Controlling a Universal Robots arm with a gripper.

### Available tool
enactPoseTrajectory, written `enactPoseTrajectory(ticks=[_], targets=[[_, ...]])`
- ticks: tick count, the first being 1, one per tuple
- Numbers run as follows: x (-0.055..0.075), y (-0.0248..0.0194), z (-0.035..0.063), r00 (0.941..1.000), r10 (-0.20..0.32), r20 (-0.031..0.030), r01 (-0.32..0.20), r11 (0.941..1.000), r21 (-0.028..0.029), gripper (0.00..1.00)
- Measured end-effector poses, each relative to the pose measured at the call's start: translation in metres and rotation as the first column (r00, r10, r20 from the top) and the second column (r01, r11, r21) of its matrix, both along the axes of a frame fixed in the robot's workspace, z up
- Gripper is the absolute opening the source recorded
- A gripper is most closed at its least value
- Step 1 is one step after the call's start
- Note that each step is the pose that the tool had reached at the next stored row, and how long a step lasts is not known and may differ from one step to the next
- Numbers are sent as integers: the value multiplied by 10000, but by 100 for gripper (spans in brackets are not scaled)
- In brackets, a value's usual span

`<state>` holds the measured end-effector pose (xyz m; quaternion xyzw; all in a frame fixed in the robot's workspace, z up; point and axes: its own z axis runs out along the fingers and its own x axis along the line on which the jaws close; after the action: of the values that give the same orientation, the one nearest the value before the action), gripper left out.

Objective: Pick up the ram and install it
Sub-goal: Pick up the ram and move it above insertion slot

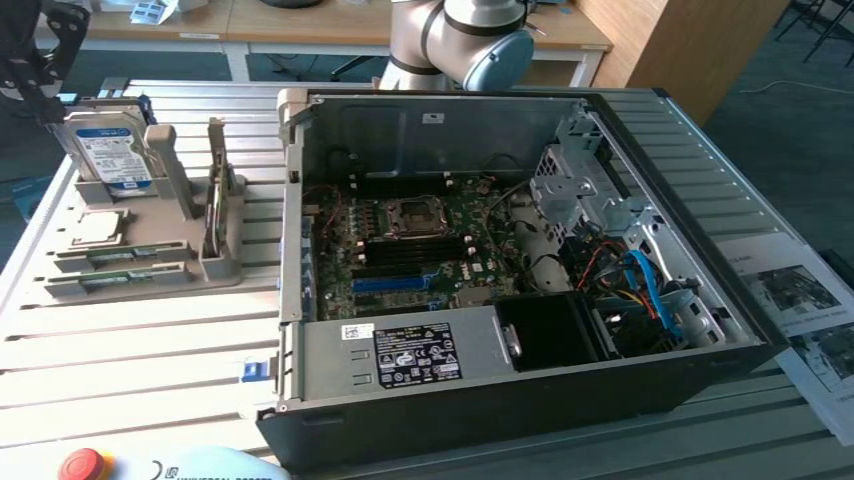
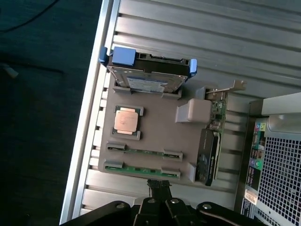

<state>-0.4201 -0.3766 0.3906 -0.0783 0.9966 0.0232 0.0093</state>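
Seeing, in the exterior view, ram (image 1: 118,257) slotted edge-up along the tray (image 1: 154,228) edge, probably kept upright for a clean pinch. In the wrist view, hangs above that edge with gripper (image 2: 159,184) pressed together, holding nothing.

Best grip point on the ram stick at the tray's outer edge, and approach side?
I'd pinch the ram mid-length across its two flat faces, coming straight down from above. It stands on its long edge in the tray, holders cover both ends, so only the middle top edge is free.
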Motion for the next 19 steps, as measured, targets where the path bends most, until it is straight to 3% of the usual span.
enactPoseTrajectory(ticks=[9,19], targets=[[0,0,0,9954,955,-1,-955,9954,-7,10],[0,0,0,9799,1997,-35,-1997,9798,-122,10]])
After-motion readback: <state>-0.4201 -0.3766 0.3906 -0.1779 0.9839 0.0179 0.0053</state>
